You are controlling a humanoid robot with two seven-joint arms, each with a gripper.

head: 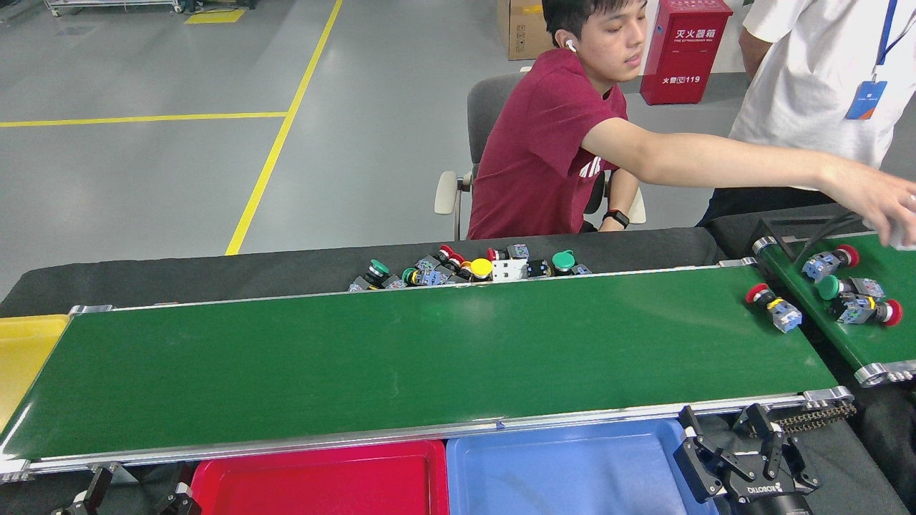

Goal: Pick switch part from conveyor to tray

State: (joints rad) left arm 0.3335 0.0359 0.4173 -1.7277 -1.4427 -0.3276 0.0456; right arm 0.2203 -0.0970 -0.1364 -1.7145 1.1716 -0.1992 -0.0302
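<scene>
Switch part at the right end of the conveyor; both grippers parked below the near rail.

One switch part (774, 307), with a red cap and a blue-grey body, lies on its side at the right end of the conveyor (429, 357), close to the smaller feed belt (866, 336), which carries more parts. The right gripper (737, 447) waits just below the near rail beside the blue tray (572, 472), fingers spread apart and holding nothing; this position probably allows a short reach up to the part and a short return to the tray. Only the finger tips of the left gripper (132, 493) show at the bottom edge beside the red tray (322, 479); they stand apart and hold nothing. A person's hand (884, 204) reaches over the feed belt.
</scene>
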